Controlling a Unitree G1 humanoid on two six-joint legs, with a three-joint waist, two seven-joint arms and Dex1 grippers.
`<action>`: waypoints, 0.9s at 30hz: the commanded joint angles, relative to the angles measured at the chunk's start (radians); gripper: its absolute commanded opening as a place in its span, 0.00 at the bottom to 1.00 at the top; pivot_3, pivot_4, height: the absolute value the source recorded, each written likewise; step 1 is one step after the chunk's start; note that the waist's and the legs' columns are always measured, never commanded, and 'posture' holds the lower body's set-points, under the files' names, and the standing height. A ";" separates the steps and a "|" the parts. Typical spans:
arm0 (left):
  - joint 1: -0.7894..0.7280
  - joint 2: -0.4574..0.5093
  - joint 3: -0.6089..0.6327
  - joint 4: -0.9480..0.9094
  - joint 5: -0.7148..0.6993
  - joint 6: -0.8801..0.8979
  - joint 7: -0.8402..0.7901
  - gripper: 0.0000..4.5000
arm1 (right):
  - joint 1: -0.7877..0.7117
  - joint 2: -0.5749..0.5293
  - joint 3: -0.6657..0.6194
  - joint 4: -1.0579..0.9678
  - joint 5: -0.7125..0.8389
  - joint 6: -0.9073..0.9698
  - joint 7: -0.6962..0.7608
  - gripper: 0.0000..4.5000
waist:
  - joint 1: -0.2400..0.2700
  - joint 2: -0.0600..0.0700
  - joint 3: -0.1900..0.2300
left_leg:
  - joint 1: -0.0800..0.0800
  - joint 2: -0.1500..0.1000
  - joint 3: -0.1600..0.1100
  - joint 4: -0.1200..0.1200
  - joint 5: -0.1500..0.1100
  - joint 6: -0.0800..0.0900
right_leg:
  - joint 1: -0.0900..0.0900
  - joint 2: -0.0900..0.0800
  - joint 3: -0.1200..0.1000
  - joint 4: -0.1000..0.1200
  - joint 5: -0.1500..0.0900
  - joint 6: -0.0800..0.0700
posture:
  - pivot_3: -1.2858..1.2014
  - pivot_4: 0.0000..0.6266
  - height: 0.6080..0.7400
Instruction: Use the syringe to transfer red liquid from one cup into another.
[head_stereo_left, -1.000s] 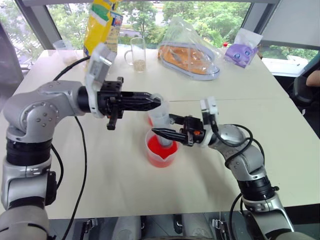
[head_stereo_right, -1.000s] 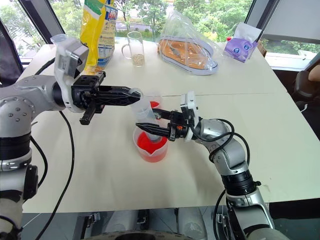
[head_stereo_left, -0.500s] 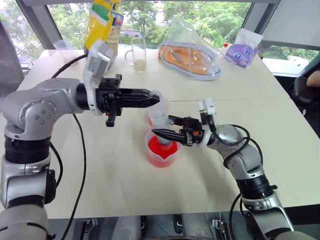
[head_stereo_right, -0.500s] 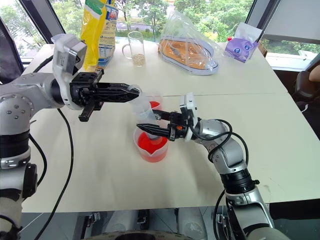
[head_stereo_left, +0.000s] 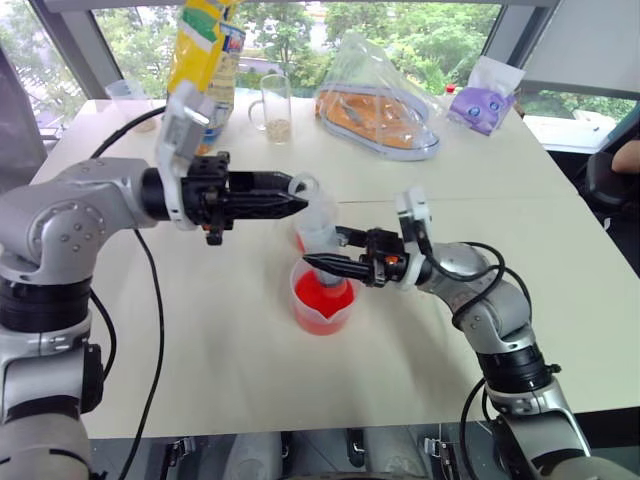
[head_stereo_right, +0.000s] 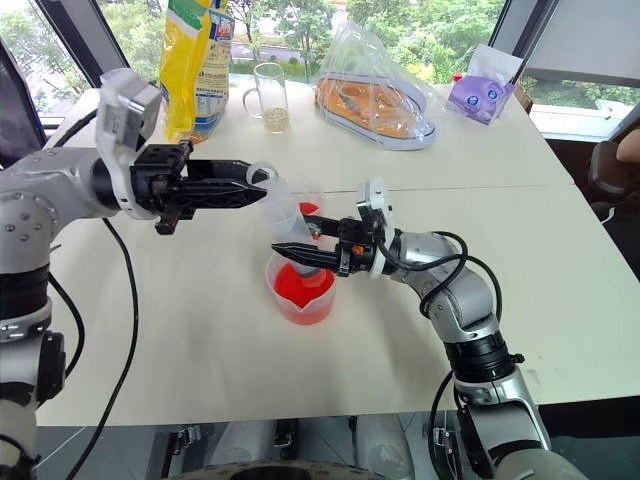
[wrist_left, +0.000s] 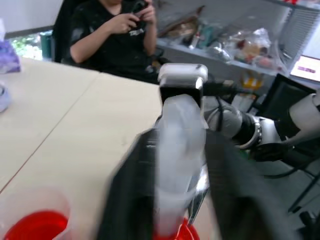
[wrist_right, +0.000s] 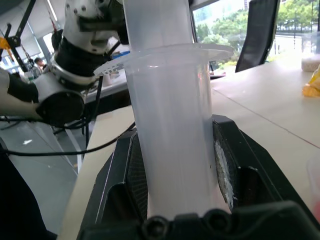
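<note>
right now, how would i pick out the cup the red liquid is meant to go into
On the white table, find the wide spouted cup of red liquid near the middle, under the syringe. Just behind it, partly hidden by the syringe, stands the small cup. It is narrower, has no spout, and unlike the mug further back, no handle.

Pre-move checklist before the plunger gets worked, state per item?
1. Right gripper shut on the syringe barrel: ok.
2. Syringe upright above the spouted cup: ok.
3. Red liquid in that cup: ok.
4. Syringe tip below the liquid surface: cannot tell.
5. Left gripper at the plunger top: ok; firm hold on it: no.
6. Smaller cup upright just behind the spouted cup, some red in it: ok.
</note>
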 joint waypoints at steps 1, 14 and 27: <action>0.012 0.018 0.023 -0.009 0.017 -0.023 -0.012 0.84 | -0.031 0.008 -0.043 -0.083 0.075 0.028 -0.023 0.32 | 0.000 0.000 0.000 | 0.000 0.000 0.000 0.000 0.000 0.000 | 0.000 0.000 0.000 0.000 0.000 0.000 | 0.52 0.24 1.00; 0.147 0.170 0.160 0.000 0.063 -0.100 -0.066 0.99 | -0.125 0.008 -0.134 -0.070 0.182 0.115 -0.121 0.32 | -0.001 0.000 0.000 | 0.000 0.000 0.000 0.000 0.000 0.000 | 0.000 0.000 0.000 0.000 0.000 0.000 | 0.52 0.24 1.00; 0.151 0.134 0.200 -0.012 0.062 -0.134 0.005 0.99 | -0.516 0.155 -0.164 0.628 -0.068 -0.286 -0.072 0.32 | -0.004 0.001 0.000 | 0.000 0.000 0.001 -0.001 0.000 0.000 | 0.000 0.000 0.000 0.000 0.000 0.000 | 0.52 0.24 1.00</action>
